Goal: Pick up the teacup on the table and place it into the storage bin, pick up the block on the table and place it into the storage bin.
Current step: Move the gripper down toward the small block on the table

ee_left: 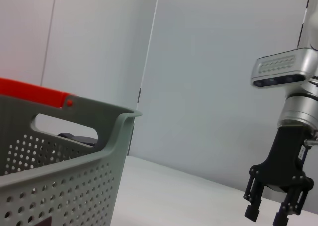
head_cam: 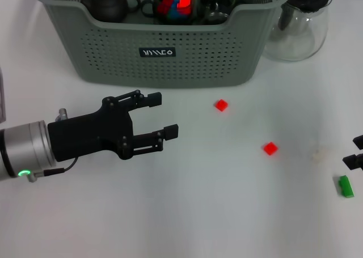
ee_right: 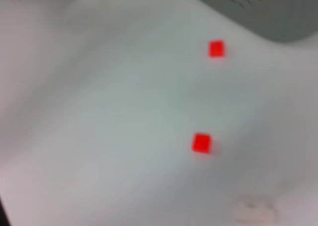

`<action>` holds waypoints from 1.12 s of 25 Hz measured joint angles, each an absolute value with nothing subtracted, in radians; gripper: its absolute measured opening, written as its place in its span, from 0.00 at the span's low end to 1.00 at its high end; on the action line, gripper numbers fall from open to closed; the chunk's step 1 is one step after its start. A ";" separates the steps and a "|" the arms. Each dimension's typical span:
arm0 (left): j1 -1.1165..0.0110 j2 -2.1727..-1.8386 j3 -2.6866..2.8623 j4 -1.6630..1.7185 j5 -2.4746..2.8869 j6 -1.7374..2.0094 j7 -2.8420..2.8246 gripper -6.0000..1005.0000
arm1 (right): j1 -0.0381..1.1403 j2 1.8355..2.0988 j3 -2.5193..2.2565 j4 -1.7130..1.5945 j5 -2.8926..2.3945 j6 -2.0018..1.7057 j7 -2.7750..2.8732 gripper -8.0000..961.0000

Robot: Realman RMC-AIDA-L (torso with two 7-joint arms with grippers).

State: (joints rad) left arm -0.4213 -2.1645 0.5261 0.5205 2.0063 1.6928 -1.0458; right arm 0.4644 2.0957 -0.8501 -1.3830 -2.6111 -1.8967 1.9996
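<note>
Dark cups already sit inside the grey-green perforated plastic storage bin (head_cam: 164,48). 2 small red blocks (head_cam: 221,105) and 1 green block (head_cam: 346,186) remain before it on the white worktop (head_cam: 227,212). The left end effector (head_cam: 163,116) hovers open and empty; the right end effector (head_cam: 356,151) looks open.

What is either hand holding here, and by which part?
Nothing. The left hand is open and empty above the white table; the right hand, at the table's right edge, also holds nothing.

White table (head_cam: 227,212); pale panelled wall (ee_left: 198,62) behind.
</note>
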 joint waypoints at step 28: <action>-0.419 -2.164 0.526 0.513 2.005 1.668 -1.045 0.78 | 0.485 2.100 -1.123 -1.248 -2.641 -1.622 2.152 0.61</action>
